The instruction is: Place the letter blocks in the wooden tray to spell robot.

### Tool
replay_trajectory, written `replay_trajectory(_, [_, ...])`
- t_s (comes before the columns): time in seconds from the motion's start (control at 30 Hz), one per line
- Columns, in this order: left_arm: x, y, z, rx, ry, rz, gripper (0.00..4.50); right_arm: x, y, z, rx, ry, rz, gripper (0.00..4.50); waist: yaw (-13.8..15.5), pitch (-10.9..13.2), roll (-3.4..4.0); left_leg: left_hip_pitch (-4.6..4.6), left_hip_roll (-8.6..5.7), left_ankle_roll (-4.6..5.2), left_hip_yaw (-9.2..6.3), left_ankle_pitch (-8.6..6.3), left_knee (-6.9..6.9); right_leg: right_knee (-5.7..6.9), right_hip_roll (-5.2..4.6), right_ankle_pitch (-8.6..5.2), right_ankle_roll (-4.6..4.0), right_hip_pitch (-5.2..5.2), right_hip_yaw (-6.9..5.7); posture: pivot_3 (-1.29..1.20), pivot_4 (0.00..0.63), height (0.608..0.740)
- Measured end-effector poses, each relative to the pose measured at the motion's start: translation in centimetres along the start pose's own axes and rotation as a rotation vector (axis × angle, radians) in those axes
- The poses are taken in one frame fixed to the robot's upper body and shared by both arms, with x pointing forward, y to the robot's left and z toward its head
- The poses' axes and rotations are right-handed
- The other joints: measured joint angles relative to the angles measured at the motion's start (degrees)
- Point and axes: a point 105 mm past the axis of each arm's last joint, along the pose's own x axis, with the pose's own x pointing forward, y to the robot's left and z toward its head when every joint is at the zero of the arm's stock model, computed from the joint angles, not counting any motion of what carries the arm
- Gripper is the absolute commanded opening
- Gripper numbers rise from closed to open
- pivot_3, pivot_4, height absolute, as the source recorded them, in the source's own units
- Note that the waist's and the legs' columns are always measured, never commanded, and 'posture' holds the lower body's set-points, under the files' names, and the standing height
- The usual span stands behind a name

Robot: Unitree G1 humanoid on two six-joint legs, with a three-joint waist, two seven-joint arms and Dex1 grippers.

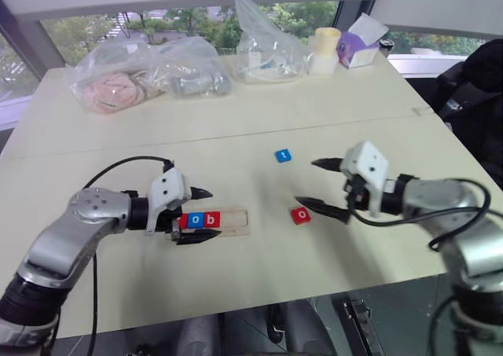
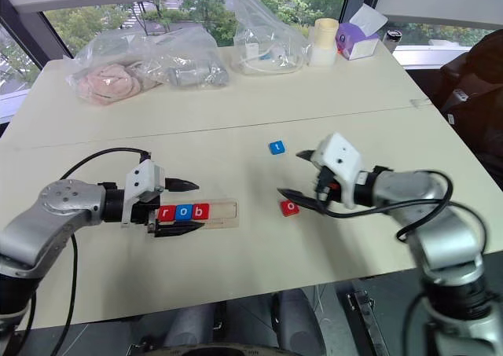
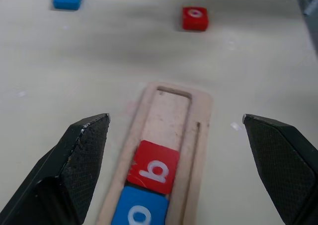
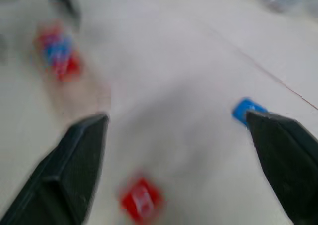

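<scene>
Wooden tray (image 1: 224,221): we see it lying lower centre of the head view on the pale surface (image 1: 236,128), holding three letter blocks at its left end.
Seated blocks: red r (image 2: 166,212), blue o (image 2: 183,211) and red b (image 2: 201,211) sit side by side; the right part of the slot is bare wood.
Loose blocks: a red o (image 1: 300,215) lies right of the tray, well apart from it; a blue t (image 1: 283,155) lies above and slightly left of the red o.
Left end effector (image 1: 196,214): fully spread and empty; its fingers straddle the tray's filled end, one above and one below it.
Right end effector (image 1: 322,187): wide open, holding nothing, with the red o just beside its lower finger.
Risk, ordering: we judge that the red o must go in before the t; seating the t first would misspell the word.
Risk, contact: we judge that a low approach could push the flat tile along the surface instead of pinching it, and that a sideways shift of the left fingers could drag the tray or unseat the b.
Open room: bare surface surrounds both loose tiles; the bags (image 1: 149,73) and cups sit far off along the upper edge. The near edge runs well below the tray.
</scene>
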Motion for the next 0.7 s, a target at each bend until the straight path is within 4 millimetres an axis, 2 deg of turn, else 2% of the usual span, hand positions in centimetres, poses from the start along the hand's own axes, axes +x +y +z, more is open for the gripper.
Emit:
replay_trajectory(0.1, [0.1, -0.9, 1.5, 0.053, -0.019, -0.065, 4.5, 0.1, 0.7, -3.0, -0.084, 0.085, 0.19, 4.46, -0.1, 0.0, -0.02, 0.01, 0.0, 0.0, 0.01, 0.0, 0.02, -0.03, 0.0, 0.01, 0.01, 0.03, 0.01, 0.0, 0.15, 0.74])
replay_trajectory(0.23, [0.2, -1.6, 2.5, 0.084, -0.027, -0.103, 4.5, 1.0, 1.0, -5.3, -0.158, 0.129, 0.343, 4.46, -0.3, 0.0, 0.0, 0.03, 0.0, 0.01, 0.04, 0.0, 0.03, 0.11, 0.05, 0.01, 0.02, -0.01, 0.05, 0.0, 0.15, 0.74])
replay_trajectory(0.37, [0.1, -1.9, 2.5, 0.083, -0.02, -0.091, 4.5, 2.1, -0.1, -5.4, -0.246, 0.121, 0.378, 4.46, -0.2, 0.0, -0.01, 0.07, 0.01, 0.0, 0.03, 0.01, 0.12, 0.24, 0.06, 0.02, 0.02, -0.01, 0.06, 0.0, 0.15, 0.74])
replay_trajectory(0.47, [0.1, -2.5, 2.3, 0.07, -0.008, -0.077, 4.5, 3.9, -0.6, -5.4, -0.292, 0.103, 0.402, 4.46, -0.2, 0.0, -0.01, 0.08, 0.01, 0.0, 0.04, 0.01, 0.15, 0.27, 0.06, 0.02, 0.02, 0.0, 0.08, 0.0, 0.15, 0.74])
replay_trajectory(0.63, [-0.2, -2.9, 1.5, 0.026, 0.009, -0.051, 4.5, 5.0, -1.2, -6.0, -0.339, 0.11, 0.433, 4.46, 0.2, 0.0, -0.02, 0.07, 0.0, 0.0, 0.04, 0.01, 0.2, 0.27, 0.04, 0.03, 0.01, 0.04, 0.08, 0.0, 0.15, 0.74])
replay_trajectory(0.7, [-0.2, -2.9, 1.5, 0.017, 0.006, -0.044, 4.5, 5.3, -1.4, -6.1, -0.35, 0.108, 0.44, 3.95, 0.1, 0.0, -0.02, 0.1, 0.0, 0.0, 0.05, 0.01, 0.23, 0.28, 0.03, 0.03, 0.01, 0.08, 0.1, 0.0, 0.15, 0.74])
